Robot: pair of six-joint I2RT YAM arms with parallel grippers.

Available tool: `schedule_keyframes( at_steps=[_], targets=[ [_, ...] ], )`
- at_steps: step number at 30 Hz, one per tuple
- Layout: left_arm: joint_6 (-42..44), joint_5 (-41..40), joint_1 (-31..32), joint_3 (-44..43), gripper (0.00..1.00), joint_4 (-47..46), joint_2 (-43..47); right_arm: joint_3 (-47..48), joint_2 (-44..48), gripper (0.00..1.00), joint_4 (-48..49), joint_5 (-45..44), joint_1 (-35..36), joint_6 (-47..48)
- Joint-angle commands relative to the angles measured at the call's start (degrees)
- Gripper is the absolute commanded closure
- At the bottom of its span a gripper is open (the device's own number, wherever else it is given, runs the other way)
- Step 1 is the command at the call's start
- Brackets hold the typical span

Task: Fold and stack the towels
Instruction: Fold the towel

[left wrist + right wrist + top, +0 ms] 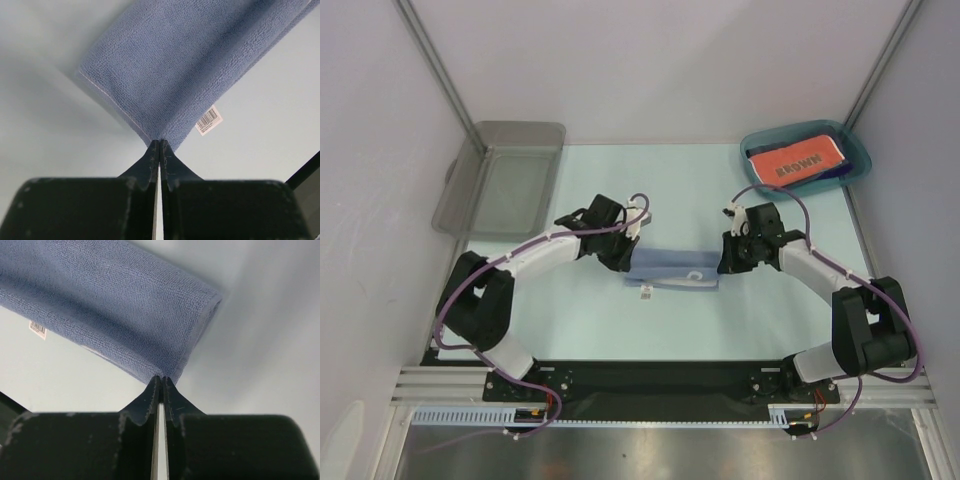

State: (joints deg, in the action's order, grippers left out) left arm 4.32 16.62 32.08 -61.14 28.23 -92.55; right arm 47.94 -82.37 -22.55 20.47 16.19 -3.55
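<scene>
A grey-blue towel (pixel 672 266) lies folded into a long strip in the middle of the table, with a white barcode label (pixel 209 120) at its near edge. My left gripper (pixel 631 262) is shut on the strip's left corner; in the left wrist view the gripper (pixel 160 142) pinches the towel (pixel 190 60) at its tip. My right gripper (pixel 724 264) is shut on the right corner; in the right wrist view the gripper (pixel 162 379) bites the towel (pixel 110 305) at its hem. An orange-red towel printed "BROWN" (pixel 798 160) lies in the teal bin (pixel 857 150).
A grey translucent bin (pixel 515 128) stands at the back left of the table. The teal bin sits at the back right, with a darker cloth (pixel 836 173) showing under the orange-red towel. Walls enclose the table on three sides.
</scene>
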Motion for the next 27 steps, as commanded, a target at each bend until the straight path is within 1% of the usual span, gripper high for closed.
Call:
schedule_keyframes(
  at_steps=[1,2,3,4,5,6,7,10,11,12,13,15,16,17,18,20,21,22,23,26,27],
  targets=[
    [-1.1,-2.1,0.6,0.5,0.97,0.9,1.6,-0.7,1.2,0.92,-1.0,0.2,0.3,-1.0],
    [-1.2,-2.4,0.7,0.5,0.91,1.2,1.0,-0.7,1.1,0.91,-1.3,-0.2,0.3,-1.3],
    [-1.3,-2.7,1.0,0.4,0.9,1.6,0.8,-0.7,1.0,0.89,-1.4,-0.2,0.4,-1.5],
    [-1.3,-3.2,1.1,0.2,0.88,2.4,0.6,-0.1,0.9,0.78,-1.5,-0.3,0.5,-1.6],
    [-1.4,-3.6,1.2,0.1,0.8,2.9,0.8,0.3,1.3,0.73,-2.5,-0.4,0.6,-2.1],
    [-1.4,-3.9,1.3,-0.2,0.78,3.4,1.1,0.8,1.6,0.71,-3.2,-0.5,0.8,-2.2],
    [-1.4,-5.3,1.3,-0.5,0.76,4.5,1.4,1.4,1.9,0.66,-3.9,-0.6,1.0,-2.5],
    [-1.9,-9.6,1.3,-2.6,0.64,7.2,3.0,4.2,3.3,0.6,-7.4,-0.9,1.0,-4.0],
    [-2.2,-10.0,1.3,-3.6,0.63,8.1,3.1,5.6,3.4,0.61,-8.6,-1.3,1.0,-4.6],
    [-2.4,-10.1,1.3,-5.5,0.64,8.7,3.3,6.0,4.0,0.61,-8.9,-1.7,1.1,-5.7],
    [-3.4,-10.0,1.3,-6.3,0.65,9.2,3.3,6.5,4.2,0.65,-9.0,-1.8,1.2,-7.9],
    [-4.0,-8.5,1.4,-7.2,0.65,8.3,3.6,6.1,5.2,0.67,-7.3,-1.0,1.7,-10.1],
    [-6.8,-7.5,1.3,-7.1,0.66,6.2,4.0,5.7,5.4,0.68,-5.9,-0.2,1.7,-12.3],
    [-8.2,-4.9,1.3,-6.6,0.64,4.7,4.1,5.1,5.5,0.7,-2.6,1.7,1.8,-13.4],
    [-9.5,-3.0,1.3,-4.9,0.64,1.0,4.3,3.2,5.5,0.71,-0.9,2.4,2.0,-14.5],
    [-12.7,-0.2,1.3,-0.9,0.64,-3.3,4.7,1.0,4.8,0.72,3.5,3.3,2.3,-16.7],
    [-14.1,-0.7,1.3,0.3,0.64,-7.0,4.5,-0.8,4.3,0.72,4.9,3.3,2.3,-17.6],
    [-15.8,-1.1,1.2,1.1,0.63,-8.3,3.1,-2.1,3.1,0.72,8.2,4.4,2.3,-18.1],
    [-16.3,-3.1,1.1,1.6,0.63,-8.9,2.0,-3.0,2.3,0.72,9.4,4.6,2.4,-18.4],
    [-17.7,-5.0,1.1,0.9,0.65,-9.4,-3.6,-6.2,-0.7,0.72,14.0,2.1,2.2,-18.3],
    [-18.0,-7.0,1.0,0.6,0.65,-9.2,-4.6,-6.9,-1.1,0.72,15.0,1.6,1.6,-18.3]
  ],
)
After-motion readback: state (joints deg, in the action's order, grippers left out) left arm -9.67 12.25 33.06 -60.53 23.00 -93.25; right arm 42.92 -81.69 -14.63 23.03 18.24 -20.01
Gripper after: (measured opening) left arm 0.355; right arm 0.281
